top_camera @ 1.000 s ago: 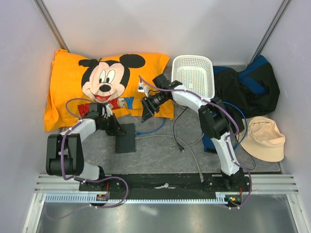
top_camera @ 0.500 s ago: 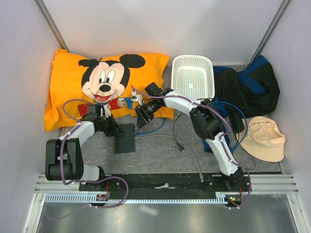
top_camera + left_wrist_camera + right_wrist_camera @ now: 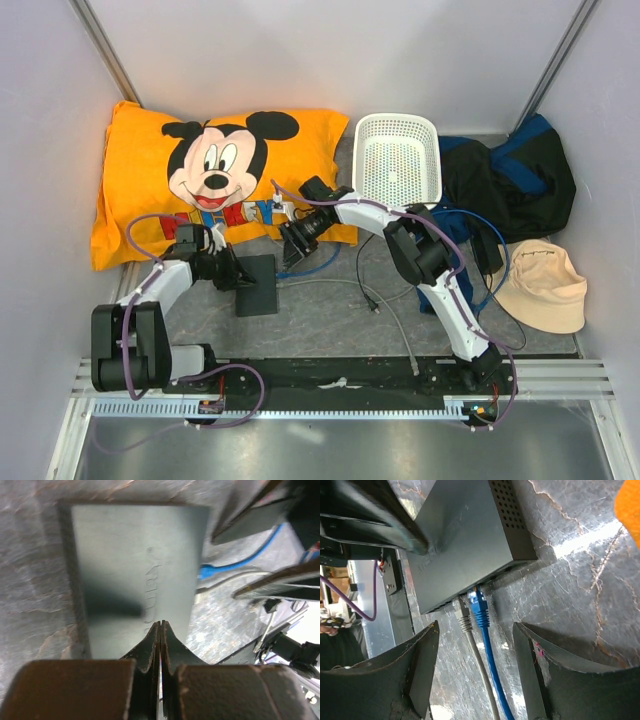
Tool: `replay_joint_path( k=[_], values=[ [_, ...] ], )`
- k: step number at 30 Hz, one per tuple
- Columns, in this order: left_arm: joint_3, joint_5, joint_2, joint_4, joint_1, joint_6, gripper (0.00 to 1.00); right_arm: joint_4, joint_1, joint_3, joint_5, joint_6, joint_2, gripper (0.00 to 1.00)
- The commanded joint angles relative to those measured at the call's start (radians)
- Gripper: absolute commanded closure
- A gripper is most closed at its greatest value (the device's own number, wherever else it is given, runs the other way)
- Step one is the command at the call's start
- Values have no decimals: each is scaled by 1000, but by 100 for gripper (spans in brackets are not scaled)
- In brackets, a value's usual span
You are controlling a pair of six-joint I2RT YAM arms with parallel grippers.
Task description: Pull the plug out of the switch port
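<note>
Switch port (image 3: 465,545) pinned by closed left gripper (image 3: 160,626); right gripper (image 3: 475,630) gapes over blue plug (image 3: 480,612), grey plug (image 3: 464,619): you risk grabbing both.

Unreadable items, logged from my remote station: sockets, plugs, cable runs, lid lettering.

Top view: the plugs at the switch port (image 3: 258,284) beside the right gripper (image 3: 293,247) are too small for me to separate. Left wrist view: lid lettering is blurred, and the near edge is covered by the left gripper (image 3: 160,630). Right wrist view: sockets are lost in shadow under the edge. I cannot tell the seating depth of the blue plug (image 3: 480,611) or the grey plug (image 3: 464,620). The blue cable (image 3: 494,680) and grey cable (image 3: 481,680) are cut off at the bottom edge.
</note>
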Motion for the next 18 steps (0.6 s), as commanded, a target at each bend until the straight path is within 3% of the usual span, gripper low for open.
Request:
replay_joint_path(
  k=[1, 8, 18],
  values=[
    [-11, -97, 60, -26, 5, -27, 98, 35, 16, 15, -8, 18, 41, 31],
    [-8, -100, 134, -18, 5, -32, 98, 61, 31, 29, -24, 72, 82, 33],
    [-14, -93, 120, -9, 5, -29, 98, 87, 30, 55, -68, 123, 156, 37]
  ],
)
